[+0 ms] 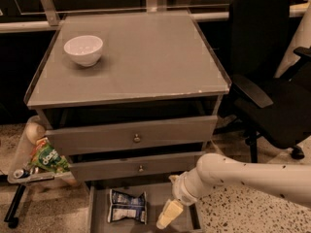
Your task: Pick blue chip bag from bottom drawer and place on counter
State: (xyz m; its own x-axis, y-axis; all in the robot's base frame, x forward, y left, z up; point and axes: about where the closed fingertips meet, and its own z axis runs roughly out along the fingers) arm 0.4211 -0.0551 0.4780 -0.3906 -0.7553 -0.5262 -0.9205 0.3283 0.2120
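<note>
Bottom drawer point(181, 194) pulled out below the front edge of the counter point(146, 62), floor open to view. Blue chip bag point(127, 207) lying flat on the drawer floor, left of the drawer's middle, crinkled, white panel up. Not lifted, nothing on top of it.

Gripper point(164, 221) lowered into the drawer, pointing down and slightly left, just beside the bag's right side. Sits below the stretch of front edge nearer the front-right corner. Contact with the bag: none. Opening state of the gripper: fully open. White speckled arm point(243, 176) reaching in from the right, below counter level.

White bowl point(83, 49) upright near the back-left corner of the counter. Two knobbed drawers point(137, 138) stacked under the front edge, above the open one. Green snack bag point(48, 159) on a low stand off the left edge. Black office chair point(272, 81) beyond the right edge.
</note>
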